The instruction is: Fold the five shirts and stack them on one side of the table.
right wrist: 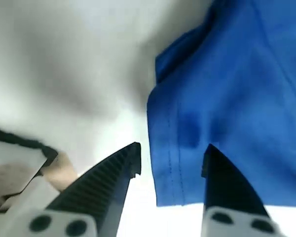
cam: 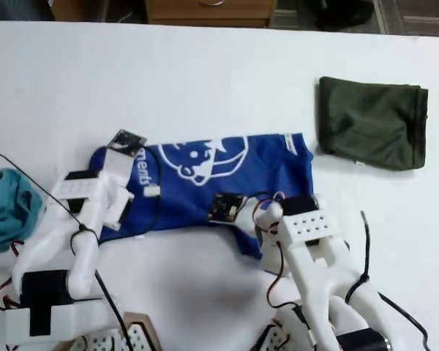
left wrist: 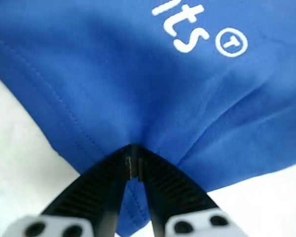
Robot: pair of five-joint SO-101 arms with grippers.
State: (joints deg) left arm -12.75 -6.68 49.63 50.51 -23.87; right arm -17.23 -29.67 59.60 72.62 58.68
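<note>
Pinching a fold of the blue shirt (cam: 205,183), your left gripper (left wrist: 134,160) is clamped tight; your right gripper (right wrist: 172,153) gapes over its edge. The shirt lies spread mid-table (cam: 205,80).

Wooden cabinet (cam: 211,11) behind white table (cam: 205,80)

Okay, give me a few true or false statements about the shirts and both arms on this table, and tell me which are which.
1. The left jaws are shut on the blue shirt. True.
2. The right jaws are shut on the blue shirt too. False: they are open, one on either side of its edge.
3. The green shirt lies folded on the table. True.
4. The teal shirt is neatly stacked on the green shirt. False: it lies crumpled at the opposite edge of the table.
</note>
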